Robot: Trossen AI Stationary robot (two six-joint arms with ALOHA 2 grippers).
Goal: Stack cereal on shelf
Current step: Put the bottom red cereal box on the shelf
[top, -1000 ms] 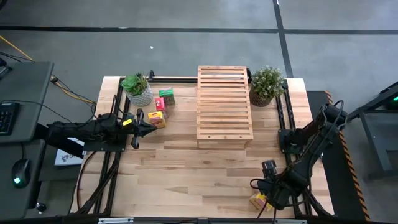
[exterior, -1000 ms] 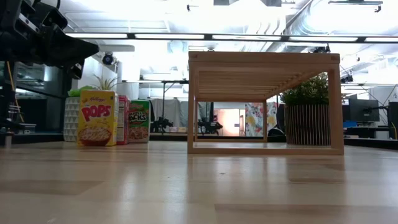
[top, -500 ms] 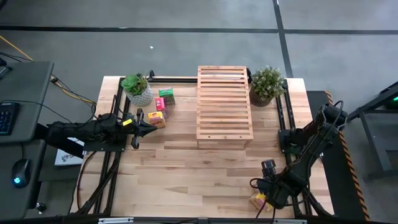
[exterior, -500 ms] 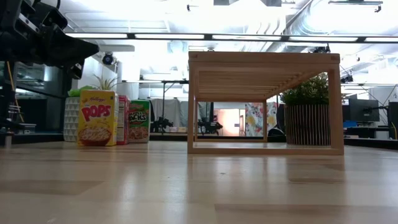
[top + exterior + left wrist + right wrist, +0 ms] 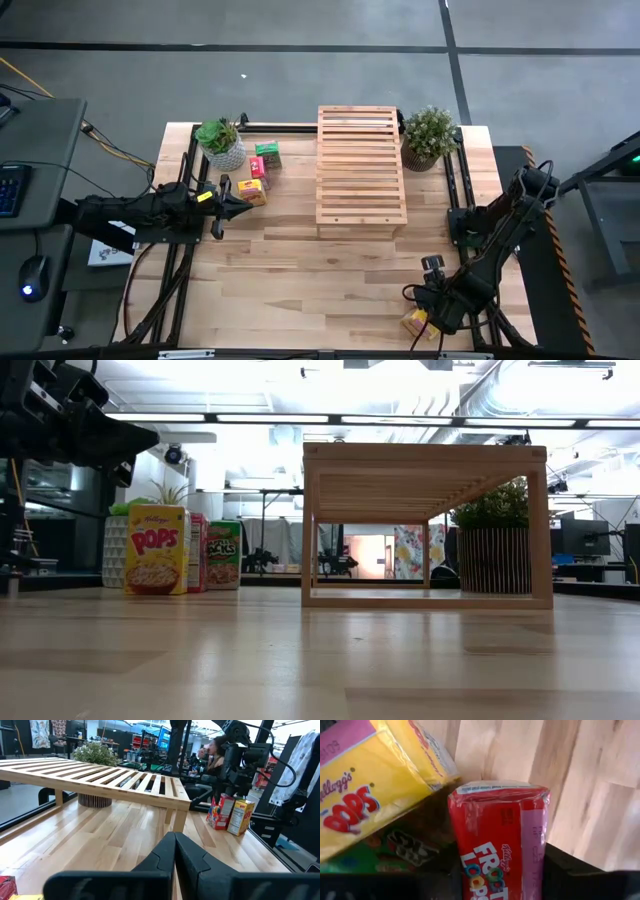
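Note:
The shelf (image 5: 360, 170), a light slatted wooden rack, stands on its legs at the table's far middle. Three cereal boxes stand upright left of it: green (image 5: 267, 154), red (image 5: 257, 169) and yellow (image 5: 252, 192). At the near right corner my right gripper (image 5: 500, 870) points down over another group, shut on a red cereal box (image 5: 500, 835). A yellow box (image 5: 370, 785) stands beside that one, and a green box (image 5: 365, 857) is behind it. My left gripper (image 5: 232, 205) hovers shut at the table's left, pointing level toward the right. My right gripper pinches the red cereal box between its two fingers, one on each broad face, below the box's top (image 5: 500, 787). The fingers come from above, pointing down. In the left wrist view the red box (image 5: 220, 812) stands upright on the table.
A potted plant (image 5: 222, 142) stands at the far left and another plant (image 5: 428, 135) right of the shelf. Bare wooden tabletop (image 5: 320, 270) stretches between the shelf and the near edge. Black arm frames run along both side edges.

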